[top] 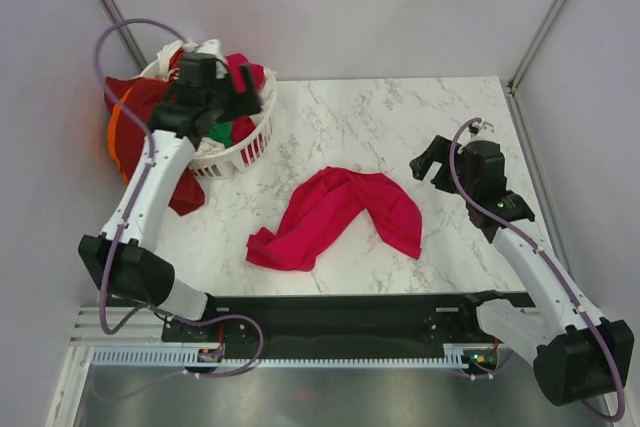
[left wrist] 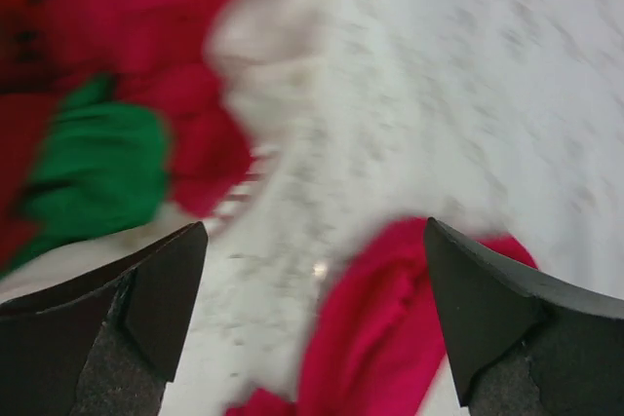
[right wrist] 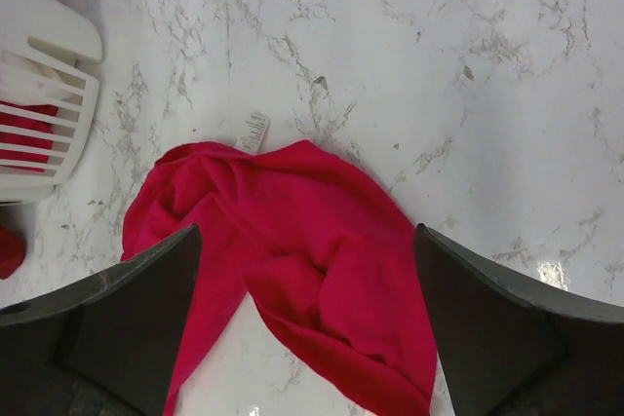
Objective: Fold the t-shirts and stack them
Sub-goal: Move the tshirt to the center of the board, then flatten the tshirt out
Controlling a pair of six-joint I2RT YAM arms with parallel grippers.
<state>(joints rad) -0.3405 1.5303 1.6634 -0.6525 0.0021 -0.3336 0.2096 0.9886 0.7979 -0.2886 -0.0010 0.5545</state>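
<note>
Marble tabletop point(top: 400, 117) meets pale walls point(top: 350, 7). Crimson t-shirt point(top: 335, 215) lies crumpled mid-table, untouched, framed in the wrist view by the right gripper's point(right wrist: 307, 231) spread, empty fingers. The left gripper point(left wrist: 317, 231), likewise splayed and empty, hovers over the basket point(top: 250, 152) of other t-shirts point(top: 150, 107).

Crumpled crimson-pink t-shirt point(top: 335, 215) on marble table point(top: 400, 117), white laundry basket point(top: 238, 155) beneath left end effector point(top: 243, 89)

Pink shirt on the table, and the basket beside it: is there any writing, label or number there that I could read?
No text here can be read.
White tag at the edge of the pink shirt: marks too small to read.
Basket and table: no writing seen.
</note>
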